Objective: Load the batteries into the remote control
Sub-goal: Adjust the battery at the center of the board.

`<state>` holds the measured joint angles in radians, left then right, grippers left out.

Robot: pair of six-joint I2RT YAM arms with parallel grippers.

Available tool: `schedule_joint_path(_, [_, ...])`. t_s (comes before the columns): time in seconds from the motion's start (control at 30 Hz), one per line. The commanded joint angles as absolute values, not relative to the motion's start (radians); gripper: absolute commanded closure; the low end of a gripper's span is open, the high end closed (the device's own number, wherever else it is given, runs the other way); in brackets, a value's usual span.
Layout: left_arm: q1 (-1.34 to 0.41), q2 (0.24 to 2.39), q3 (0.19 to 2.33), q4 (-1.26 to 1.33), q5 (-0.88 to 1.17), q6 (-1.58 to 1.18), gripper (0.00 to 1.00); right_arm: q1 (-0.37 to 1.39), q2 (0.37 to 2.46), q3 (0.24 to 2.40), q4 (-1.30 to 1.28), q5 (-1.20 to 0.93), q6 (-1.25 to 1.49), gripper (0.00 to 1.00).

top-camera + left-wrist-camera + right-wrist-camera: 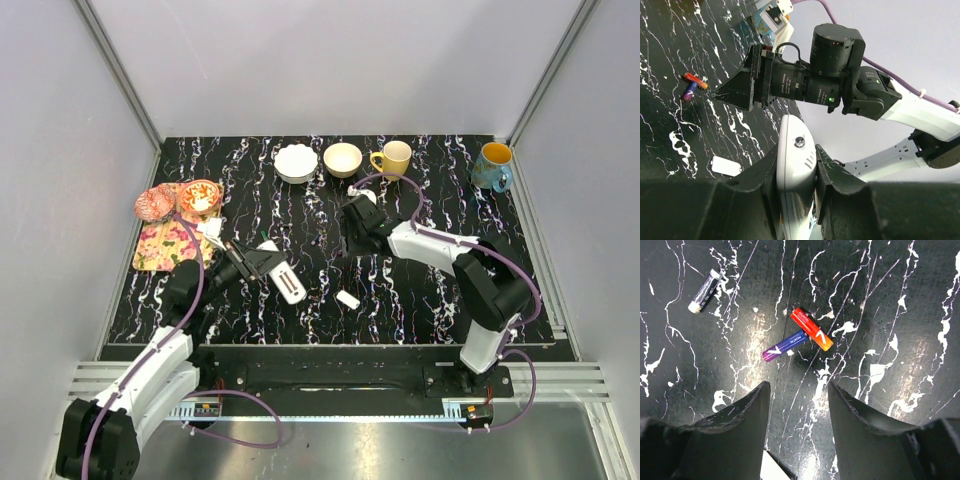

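While the left end effector (797, 150) stays out of play, clenched on the remote control (795, 167) and holding it tilted above the desk (420, 300) left of centre, the pick falls to the right arm. Right end effector (797, 387): released, nothing between its fingers, hanging over mid-desk.

Targets: red-orange battery (811, 336) and purple battery (785, 346) lie flat just beyond the fingertips in the right wrist view, roughly in line with the gap. Their long axes run on opposite diagonals and the purple one's end touches the red-orange one's side, making a rough T. Neither axis lies square across the fingers, so I judge a wrist turn is needed before closing.

Dark battery (705, 290) lies alone, well apart from the pair.

Obstruction: only the contact between the two; closing on one will probably nudge the other.

White cover piece (347, 298) lies flat on the near side, just right of the remote. White bowl (296, 162) and yellow mug (393, 158) stand at the far edge, well apart.
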<state>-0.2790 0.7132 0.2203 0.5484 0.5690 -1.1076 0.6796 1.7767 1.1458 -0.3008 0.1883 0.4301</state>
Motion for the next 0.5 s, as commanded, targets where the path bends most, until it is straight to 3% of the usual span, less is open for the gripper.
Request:
schedule_joint_path(0.0, [-0.276,0.733,0.229,0.678,0.644,-1.129,1.0,0.676,1.746,1.135,-0.285,0.167,0.425,0.43])
schedule_joint_path(0.23, [-0.275,0.813,0.195,0.911,0.699,-1.206,1.0,0.676,1.681,1.06,-0.247,0.156,0.459,0.41])
schedule_joint_path(0.47, [-0.276,0.779,0.205,0.853,0.666,-1.166,1.0,0.676,1.689,1.066,-0.235,0.237,0.647,0.4])
